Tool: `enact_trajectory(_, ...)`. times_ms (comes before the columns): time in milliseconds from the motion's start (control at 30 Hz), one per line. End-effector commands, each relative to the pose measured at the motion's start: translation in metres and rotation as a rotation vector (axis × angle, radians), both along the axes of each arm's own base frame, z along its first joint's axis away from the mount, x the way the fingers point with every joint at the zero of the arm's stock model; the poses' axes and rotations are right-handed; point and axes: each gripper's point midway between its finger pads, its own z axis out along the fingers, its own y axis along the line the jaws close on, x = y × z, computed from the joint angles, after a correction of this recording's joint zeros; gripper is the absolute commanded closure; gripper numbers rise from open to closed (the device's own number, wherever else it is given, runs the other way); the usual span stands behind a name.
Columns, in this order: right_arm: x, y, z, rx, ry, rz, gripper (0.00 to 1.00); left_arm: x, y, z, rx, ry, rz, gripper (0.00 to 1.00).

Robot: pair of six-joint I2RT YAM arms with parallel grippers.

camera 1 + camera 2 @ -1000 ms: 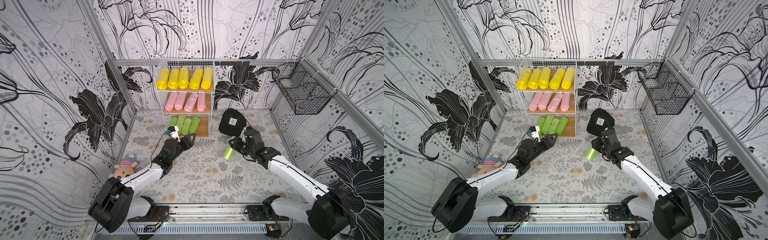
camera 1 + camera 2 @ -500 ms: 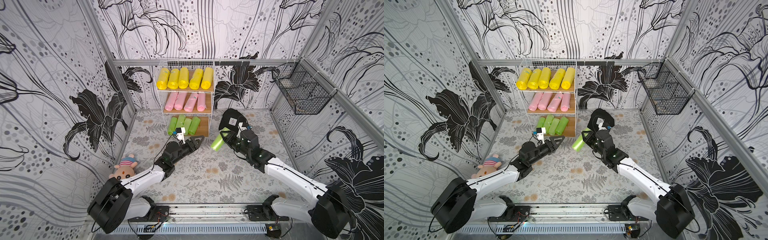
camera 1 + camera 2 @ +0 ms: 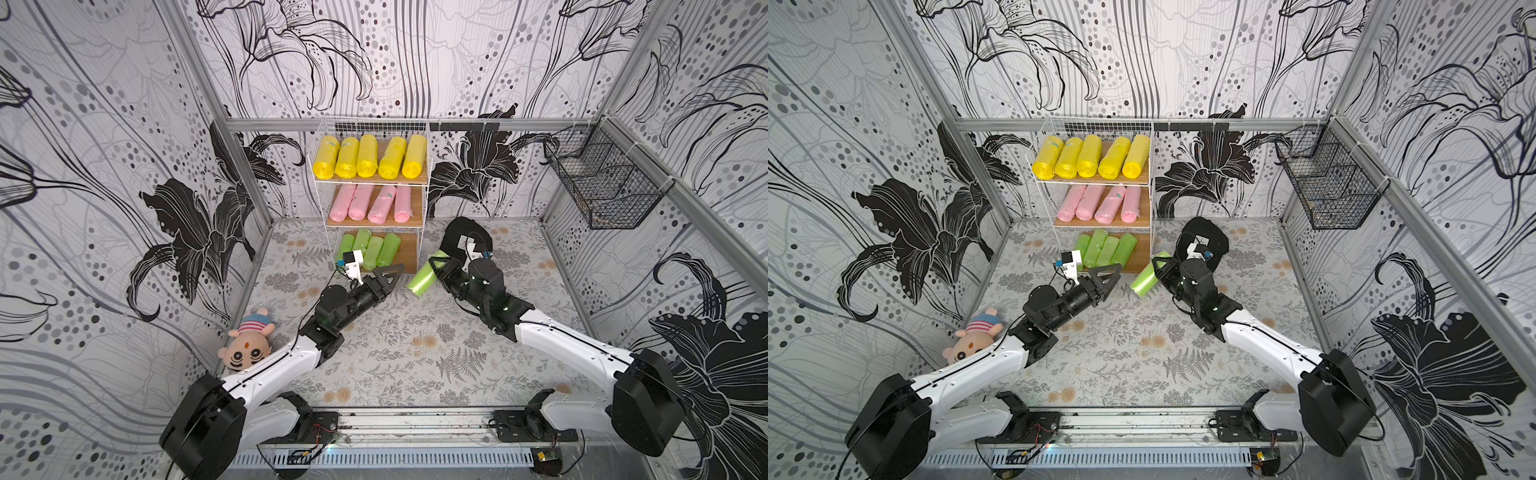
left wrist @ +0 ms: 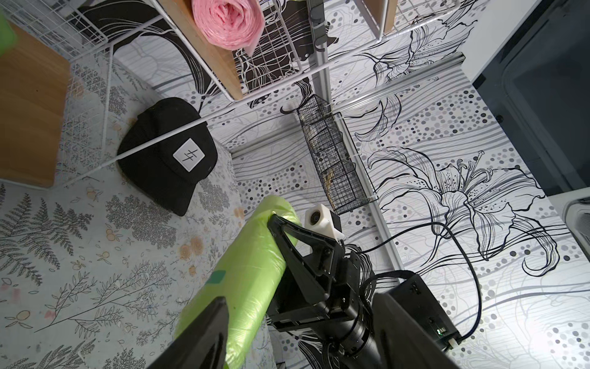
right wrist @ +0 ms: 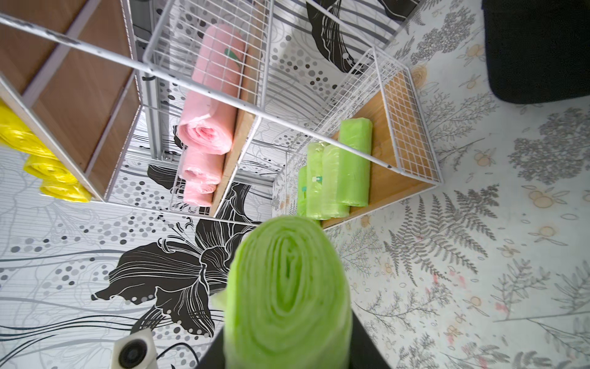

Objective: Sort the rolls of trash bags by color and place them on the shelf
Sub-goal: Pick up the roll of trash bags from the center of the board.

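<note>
My right gripper (image 3: 433,271) is shut on a light green roll (image 3: 420,280), held tilted above the floor just right of the shelf (image 3: 424,199); the roll's end (image 5: 287,287) faces the right wrist camera. My left gripper (image 3: 395,277) stands open and empty, its fingers (image 4: 204,335) close beside the roll's lower end (image 4: 242,281). On the shelf lie several yellow rolls (image 3: 368,157) on the top board, several pink rolls (image 3: 368,203) on the middle one and several green rolls (image 3: 368,251) at the left of the bottom board (image 5: 383,179).
A black cap (image 3: 461,237) lies on the floor behind my right gripper. A plush doll (image 3: 249,345) rests by the left wall. A black wire basket (image 3: 602,187) hangs on the right wall. The bottom board's right part is bare.
My right arm has carried the green roll left and toward the shelf's bottom corner. My left gripper has swung right toward the roll and opened wider.
</note>
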Motion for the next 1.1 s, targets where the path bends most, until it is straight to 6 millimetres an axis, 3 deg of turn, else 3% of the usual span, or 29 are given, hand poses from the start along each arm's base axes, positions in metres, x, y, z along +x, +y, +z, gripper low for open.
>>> enact_trajectory(0,0.008,0.008,0.043,0.123,-0.09,-0.011,0.61,0.0,-0.003,0.002,-0.026,0.02,-0.005,0.25)
enact_trajectory(200,0.011,0.019,0.052,0.203,-0.091,0.019,0.61,0.009,-0.008,-0.017,-0.014,0.07,0.008,0.23)
enact_trajectory(600,0.017,0.031,0.055,0.297,-0.069,0.046,0.61,0.029,-0.028,-0.013,-0.113,0.054,-0.035,0.25)
enact_trajectory(933,0.019,0.041,0.046,0.341,-0.03,0.075,0.61,0.036,-0.029,-0.015,-0.087,0.057,-0.01,0.52)
enact_trajectory(1067,0.02,0.039,0.041,0.311,-0.031,0.065,0.55,0.038,-0.027,-0.016,-0.118,0.057,-0.001,0.69)
